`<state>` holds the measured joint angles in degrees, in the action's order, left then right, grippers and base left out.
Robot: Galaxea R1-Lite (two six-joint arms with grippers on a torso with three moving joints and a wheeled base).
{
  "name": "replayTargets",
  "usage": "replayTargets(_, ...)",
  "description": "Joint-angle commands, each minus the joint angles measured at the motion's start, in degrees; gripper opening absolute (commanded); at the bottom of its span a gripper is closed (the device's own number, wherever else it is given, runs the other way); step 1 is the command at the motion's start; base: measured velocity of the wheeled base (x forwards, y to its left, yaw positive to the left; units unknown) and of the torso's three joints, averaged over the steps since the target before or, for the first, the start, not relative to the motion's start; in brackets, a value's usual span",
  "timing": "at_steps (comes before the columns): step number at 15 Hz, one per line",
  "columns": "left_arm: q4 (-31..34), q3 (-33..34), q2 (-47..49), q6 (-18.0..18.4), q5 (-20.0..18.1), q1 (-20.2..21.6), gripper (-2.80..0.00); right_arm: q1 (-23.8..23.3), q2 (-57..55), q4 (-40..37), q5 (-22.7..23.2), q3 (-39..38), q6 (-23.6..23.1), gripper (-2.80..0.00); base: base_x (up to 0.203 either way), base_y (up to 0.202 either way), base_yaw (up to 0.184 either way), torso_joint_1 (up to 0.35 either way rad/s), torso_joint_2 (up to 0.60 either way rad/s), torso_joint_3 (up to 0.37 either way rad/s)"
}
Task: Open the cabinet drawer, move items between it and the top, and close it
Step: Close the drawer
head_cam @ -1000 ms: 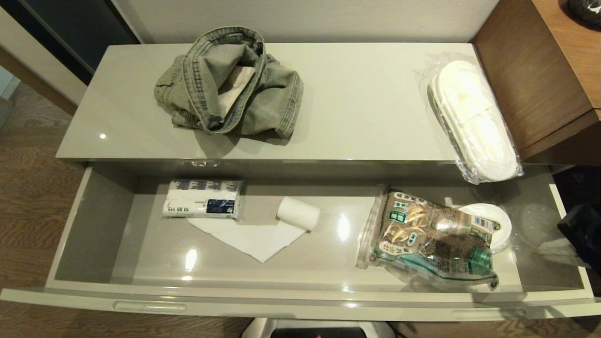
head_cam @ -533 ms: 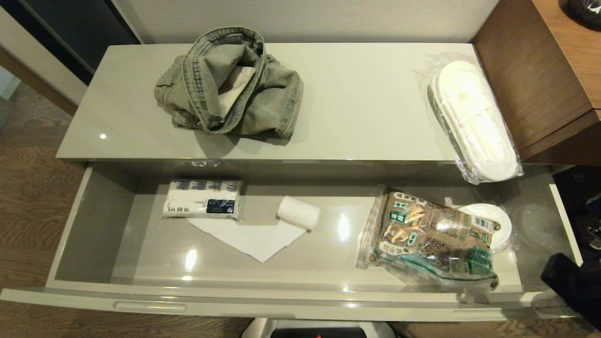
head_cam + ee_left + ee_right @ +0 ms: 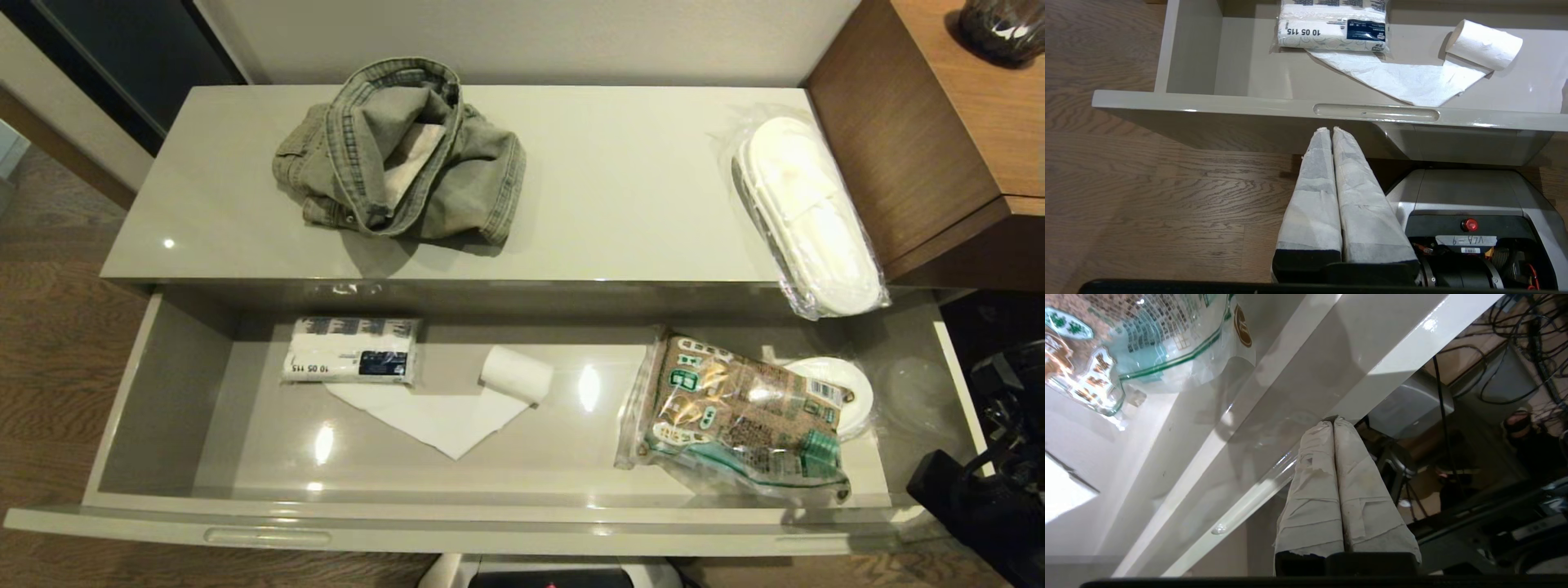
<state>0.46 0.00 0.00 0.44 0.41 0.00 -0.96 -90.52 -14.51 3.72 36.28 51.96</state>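
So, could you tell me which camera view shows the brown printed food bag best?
The head view: the food bag lies whole in the open drawer, at its right end. The right wrist view catches only its lower printed edge, close up. The left wrist view misses it entirely.

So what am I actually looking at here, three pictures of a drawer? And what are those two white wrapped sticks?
It is one moment seen by three cameras on a two-armed robot. The wide picture comes from its head, looking down at a low cabinet with its drawer pulled open. The other two come from cameras on its wrists. The white sticks are gripper fingers, wrapped in tape: the left gripper hangs shut in front of the drawer, and the right gripper is shut beside the drawer's right end. Neither holds anything. On the top lie a denim garment and wrapped white slippers. In the drawer are a tissue pack, a paper roll and a brown food bag.
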Motion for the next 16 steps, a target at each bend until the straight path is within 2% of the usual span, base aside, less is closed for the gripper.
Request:
replayTargets(1,-0.02,0.09,0.00,0.00,0.03,0.00,-2.80,0.75,-2.41,1.76,-0.14,0.58,1.00,-2.80,0.000,0.000,0.000,0.000,0.00,0.000)
replayTargets(5,-0.02,0.09,0.00,0.00,0.03,0.00,-2.80,1.03,-2.24,1.89,-0.18,0.72,1.44,-2.80,0.000,0.000,0.000,0.000,0.00,0.000)
replayTargets(8,-0.02,0.09,0.00,0.00,0.03,0.00,-2.80,2.03,2.84,6.26,-1.51,0.55,3.91,-2.80,0.000,0.000,0.000,0.000,0.00,0.000)
replayTargets(10,-0.02,0.09,0.00,0.00,0.03,0.00,-2.80,2.54,6.99,6.46,-1.72,1.10,4.09,-2.80,0.000,0.000,0.000,0.000,0.00,0.000)
replayTargets(13,-0.02,0.09,-0.08,0.00,0.03,0.00,-2.80,2.65,8.18,3.59,-1.48,2.49,4.12,-2.80,0.000,0.000,0.000,0.004,0.04,-0.015)
replayTargets(16,-0.02,0.09,0.00,0.00,0.03,0.00,-2.80,5.19,12.74,-5.52,0.77,5.23,3.70,-2.80,0.000,0.000,0.000,0.000,0.00,0.000)
